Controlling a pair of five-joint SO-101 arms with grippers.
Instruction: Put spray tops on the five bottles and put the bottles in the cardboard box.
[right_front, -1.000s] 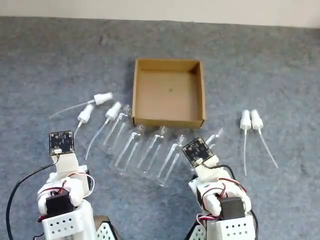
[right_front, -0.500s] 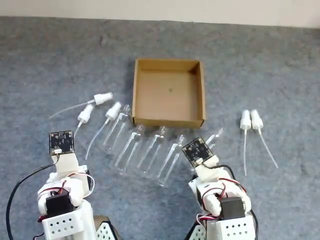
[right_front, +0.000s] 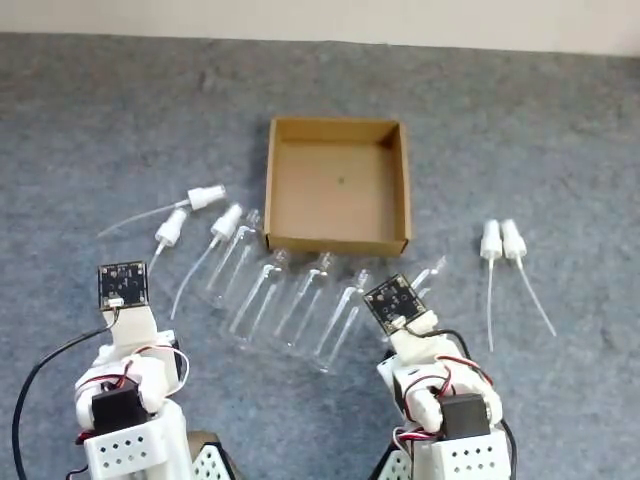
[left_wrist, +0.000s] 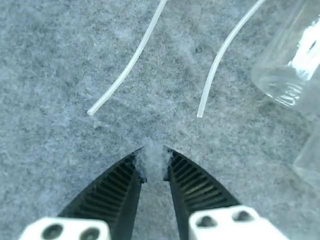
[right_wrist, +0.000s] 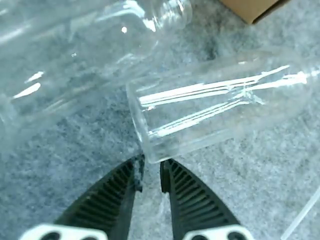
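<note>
Black jaws of the left gripper (left_wrist: 154, 167) sit pinched almost together on nothing, low over the grey felt (left_wrist: 55, 75). Two thin tubes (left_wrist: 127, 60) lie just ahead of them. The right gripper (right_wrist: 151, 170) is likewise nearly closed and empty, its tips just beside the base of a lying bottle (right_wrist: 220, 107).

The bottles (right_front: 290, 300) lie in a tight row between the arms and the box (right_front: 335, 243), none capped or boxed. Three tops (right_front: 170, 228) lie left of the row and two (right_front: 491, 240) lie right. A nudge would likely roll the round bottles into each other. Slick plastic may slip from narrow jaws, and a bendy tube could miss a neck.
</note>
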